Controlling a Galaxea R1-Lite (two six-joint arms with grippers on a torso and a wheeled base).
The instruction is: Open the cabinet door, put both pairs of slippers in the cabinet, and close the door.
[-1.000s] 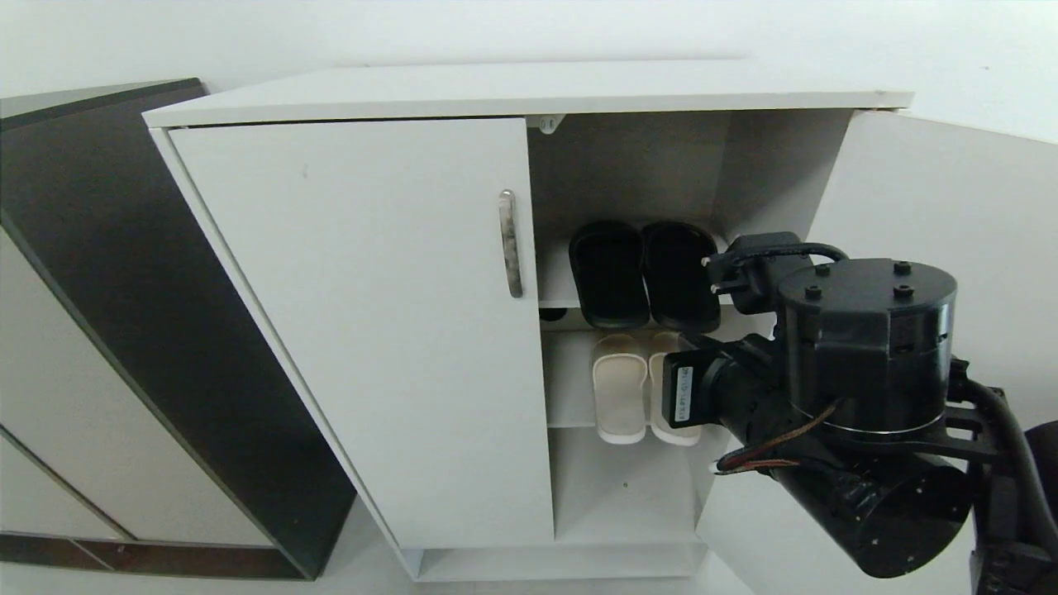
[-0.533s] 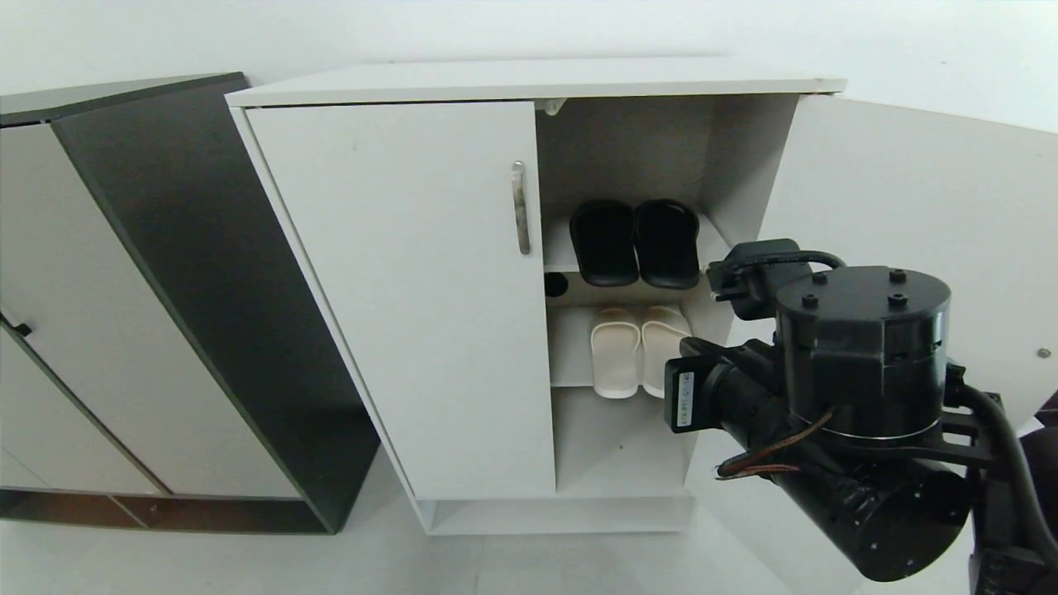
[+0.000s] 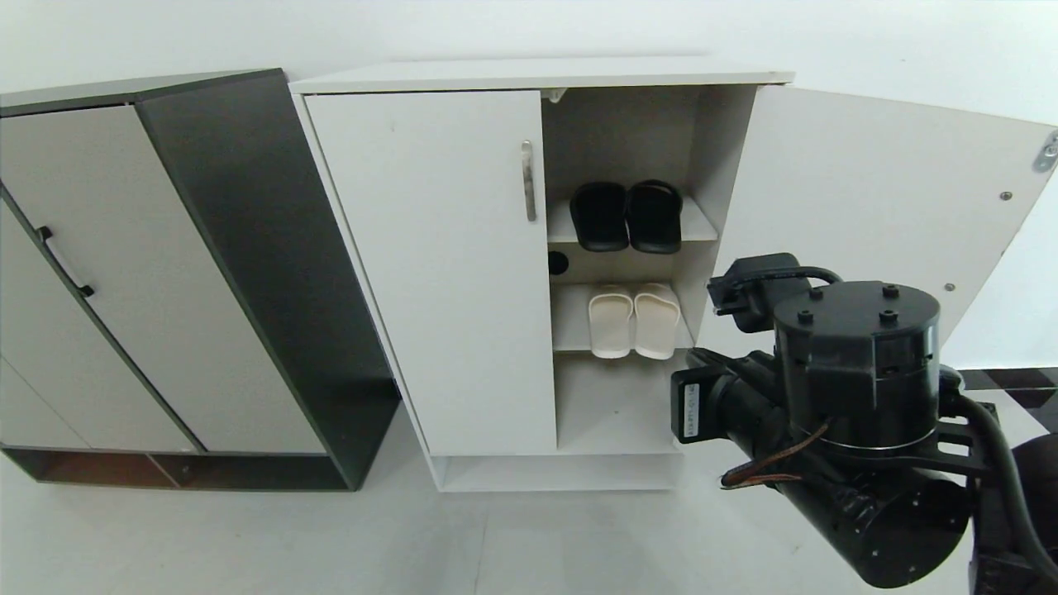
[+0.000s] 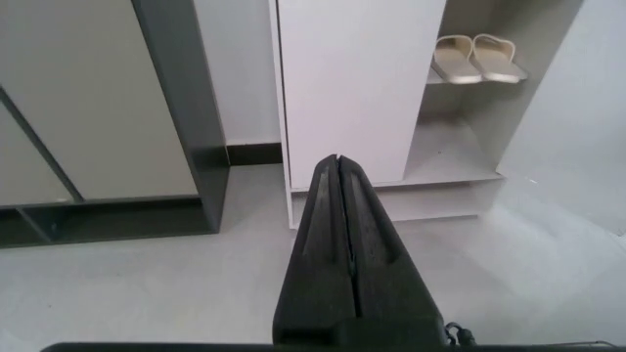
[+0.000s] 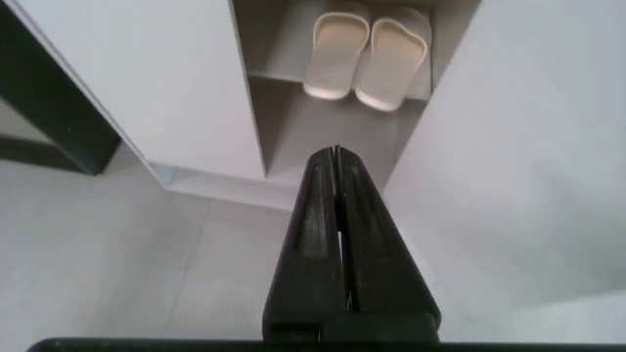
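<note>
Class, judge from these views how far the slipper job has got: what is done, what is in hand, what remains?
Done: the right cabinet door stands open, the black slippers sit on the upper shelf and the white slippers on the shelf below. In hand: nothing; the left gripper and right gripper are both shut and empty. Left: closing the open door.

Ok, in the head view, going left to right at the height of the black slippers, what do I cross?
dark-sided cabinet → closed white door → door handle → black slippers on the upper shelf → open right door
</note>
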